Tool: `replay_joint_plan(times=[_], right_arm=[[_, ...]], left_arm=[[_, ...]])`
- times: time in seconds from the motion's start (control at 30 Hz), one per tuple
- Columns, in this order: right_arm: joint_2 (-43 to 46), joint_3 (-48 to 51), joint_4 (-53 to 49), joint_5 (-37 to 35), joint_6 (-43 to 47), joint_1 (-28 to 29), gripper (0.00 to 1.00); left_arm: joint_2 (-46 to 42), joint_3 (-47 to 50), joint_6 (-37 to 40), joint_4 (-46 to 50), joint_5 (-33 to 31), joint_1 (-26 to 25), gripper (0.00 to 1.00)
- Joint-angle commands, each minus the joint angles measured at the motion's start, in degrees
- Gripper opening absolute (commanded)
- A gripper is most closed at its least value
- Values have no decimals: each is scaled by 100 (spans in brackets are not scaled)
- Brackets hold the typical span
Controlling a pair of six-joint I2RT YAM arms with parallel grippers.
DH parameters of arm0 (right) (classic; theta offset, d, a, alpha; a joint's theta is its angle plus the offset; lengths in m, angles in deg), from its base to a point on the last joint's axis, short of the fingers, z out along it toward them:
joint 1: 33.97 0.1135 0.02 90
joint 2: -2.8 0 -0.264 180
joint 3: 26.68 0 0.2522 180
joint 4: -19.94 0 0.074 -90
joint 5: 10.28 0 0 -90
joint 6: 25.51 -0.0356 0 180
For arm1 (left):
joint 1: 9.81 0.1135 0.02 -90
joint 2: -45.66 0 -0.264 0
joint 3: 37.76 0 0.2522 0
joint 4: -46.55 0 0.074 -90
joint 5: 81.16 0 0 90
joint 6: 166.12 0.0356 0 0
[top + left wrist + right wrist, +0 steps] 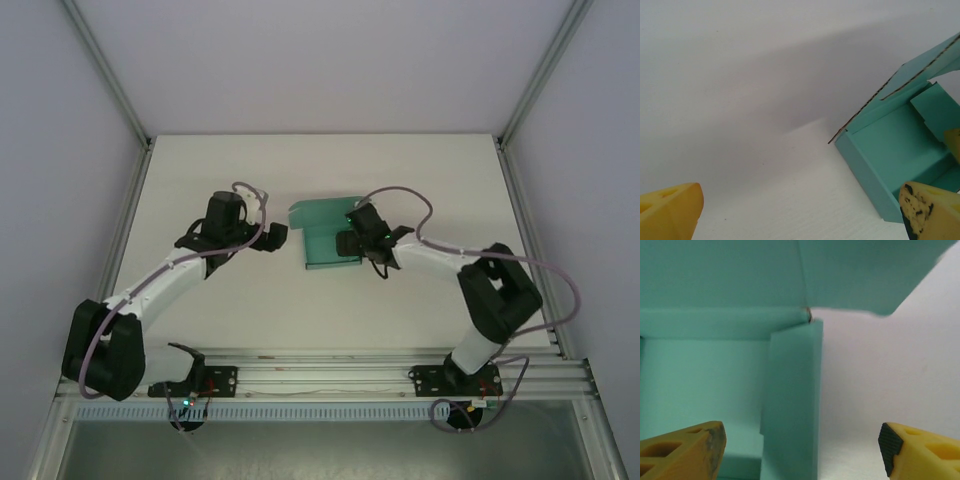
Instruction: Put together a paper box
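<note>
Teal-green card, thin and plain, makes up the paper box (322,250), which sits near the middle of the white matte table (250,170), between the two arms. It is half folded: a shallow tray with its mouth facing up and a lid flap rising from the far edge, leaning back towards the far wall. Tray and lid together run from near to far. The tray alone looks close to square from above, so I cannot name its longer side.

The right gripper (347,243) is at the box's right side, reaching in from the right. From its wrist, its yellow fingers (920,450) stand wide apart and hold nothing. One hangs over the tray floor and the other over bare table, with the upright side wall between them and touching neither.

The left gripper (278,238) is just beside the box's left wall, apart from it. Its jaws are spread wide and hold nothing. In its wrist view the box (890,150) lies to the right.

The card is smooth with sharp creases, and the lid's cut edge shows a dark dotted line. The fingers (927,207) are wedge-shaped with dark-flecked faces.
</note>
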Motion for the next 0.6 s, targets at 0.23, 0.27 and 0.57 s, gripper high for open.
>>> replay_joint_plan(times=[0.23,0.27,0.57], right_arm=[[-713,-525,13,98,20,-178,43],[-725,-527,28,82,-4,-177,34],[-760,-520,-221,1,11,-183,0]], left_arm=[[447,-133,111,-244,100,-61,100],[495,-166,117,-240,107,-62,100],[668,-297,37,-278,101,-66,100]])
